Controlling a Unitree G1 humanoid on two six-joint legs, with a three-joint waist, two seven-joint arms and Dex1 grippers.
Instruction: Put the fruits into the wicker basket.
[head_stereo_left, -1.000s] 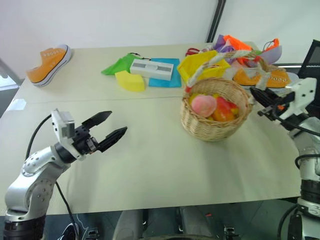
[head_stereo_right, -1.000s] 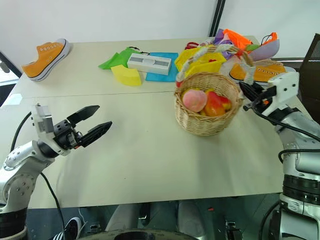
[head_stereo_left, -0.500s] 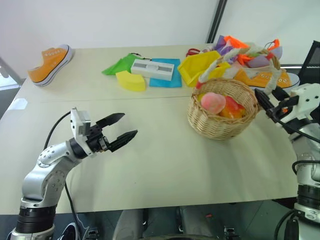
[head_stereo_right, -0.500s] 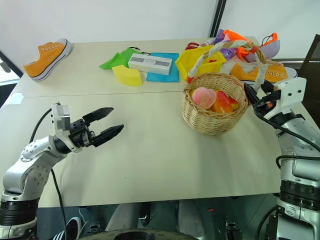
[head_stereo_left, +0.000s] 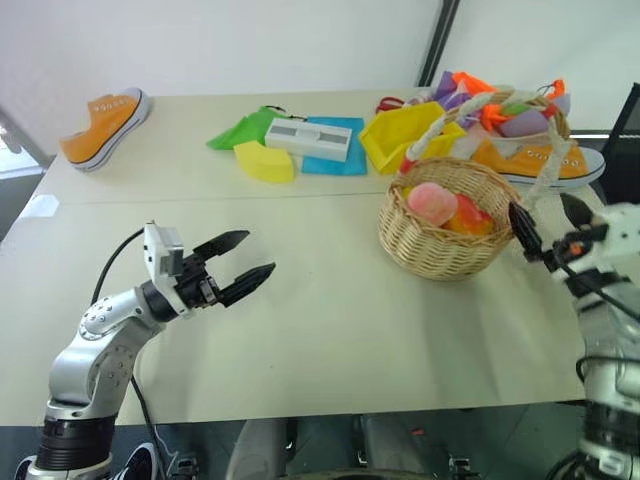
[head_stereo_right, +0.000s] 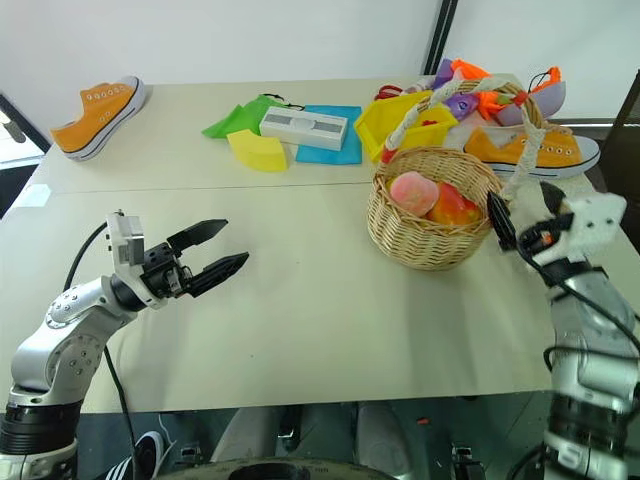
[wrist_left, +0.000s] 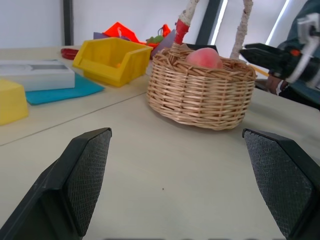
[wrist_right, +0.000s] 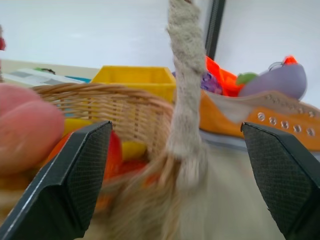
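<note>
The wicker basket (head_stereo_left: 440, 252) stands on the table at the right, its white-wrapped handle (wrist_right: 186, 75) arching upward. A fuzzy pink peach (head_stereo_left: 432, 203) and a red-and-yellow mango (head_stereo_left: 466, 214) lie inside it. My right gripper (head_stereo_left: 547, 224) is open just beside the basket's right rim. In the right wrist view the foot of the handle stands between its spread fingers, apart from both. My left gripper (head_stereo_left: 256, 256) hovers open over the table well to the basket's left, pointing toward it, with nothing between its fingers.
An orange sneaker (head_stereo_left: 103, 127) lies at the far left. Behind the basket are a yellow plastic bin (head_stereo_left: 405, 135), a second orange sneaker (head_stereo_left: 540, 160) and a pile of coloured toys (head_stereo_left: 500, 100). A white box (head_stereo_left: 307, 138) on a blue sheet and a yellow block (head_stereo_left: 262, 160) sit at the back middle.
My right gripper has opened, let go of the basket by its handle foot, and drawn back toward me. The left arm has shifted slightly toward the basket.
</note>
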